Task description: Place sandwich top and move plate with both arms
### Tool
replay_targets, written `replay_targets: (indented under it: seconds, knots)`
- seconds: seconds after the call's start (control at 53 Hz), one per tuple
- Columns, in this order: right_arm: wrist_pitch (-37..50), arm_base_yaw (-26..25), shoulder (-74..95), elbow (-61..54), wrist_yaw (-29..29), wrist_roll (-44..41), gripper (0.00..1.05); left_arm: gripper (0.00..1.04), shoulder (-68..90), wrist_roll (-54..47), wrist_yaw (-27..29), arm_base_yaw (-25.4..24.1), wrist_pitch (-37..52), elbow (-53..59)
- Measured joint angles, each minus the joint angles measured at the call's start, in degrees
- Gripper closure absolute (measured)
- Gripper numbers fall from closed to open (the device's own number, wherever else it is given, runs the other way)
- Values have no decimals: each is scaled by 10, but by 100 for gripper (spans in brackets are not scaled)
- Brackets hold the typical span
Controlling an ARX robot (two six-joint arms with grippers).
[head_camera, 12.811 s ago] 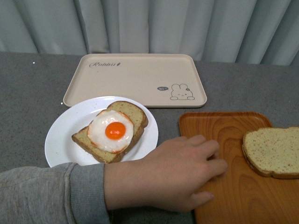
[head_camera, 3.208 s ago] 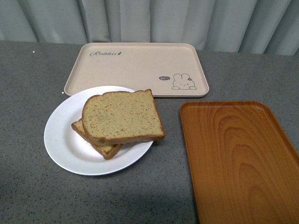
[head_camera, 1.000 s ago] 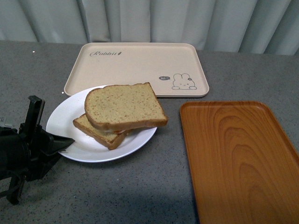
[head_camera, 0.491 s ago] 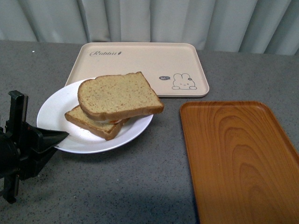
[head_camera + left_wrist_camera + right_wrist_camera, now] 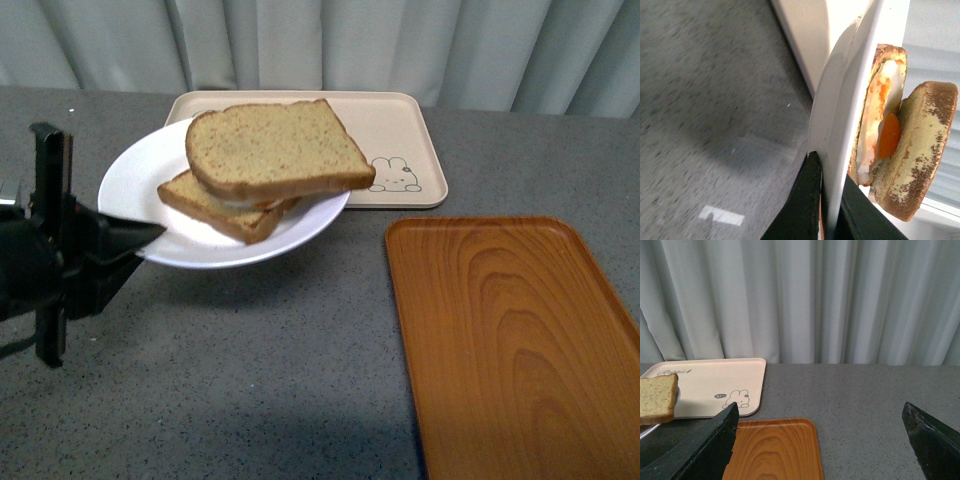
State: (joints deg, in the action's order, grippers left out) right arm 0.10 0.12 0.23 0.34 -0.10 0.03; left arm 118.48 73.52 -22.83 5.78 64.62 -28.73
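The white plate [image 5: 140, 185] is lifted off the table, tilted, with its far side over the beige tray's near edge. On it lies a lower bread slice [image 5: 215, 208] with the sandwich top [image 5: 275, 148] resting across it. My left gripper [image 5: 140, 238] is shut on the plate's near-left rim. In the left wrist view the fingers pinch the rim [image 5: 840, 115], and the fried egg [image 5: 885, 132] shows between the slices under the sandwich top [image 5: 920, 145]. My right gripper [image 5: 820, 412] is open and empty, above the table; it is out of the front view.
The beige rabbit-print tray [image 5: 400, 140] lies at the back, partly under the plate. The orange wood-grain tray [image 5: 510, 340] lies at the right, bare; it also shows in the right wrist view [image 5: 775, 450]. Grey curtains hang behind the table.
My left gripper has raised the plate with the sandwich and carried it farther back, over the beige tray's near edge. The trays have not moved.
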Motion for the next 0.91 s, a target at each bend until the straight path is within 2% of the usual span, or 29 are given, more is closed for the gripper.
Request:
replay_targets:
  seconds: [0.226, 0.491, 0.906]
  knots:
    - [0, 0, 0, 0, 0, 0, 9, 101, 68, 1, 44, 24, -96, -184]
    - [0, 0, 0, 0, 0, 0, 9, 101, 179, 1, 70, 43, -189, -359]
    - [0, 0, 0, 0, 0, 0, 9, 101, 233, -9, 88, 46, -253, -455]
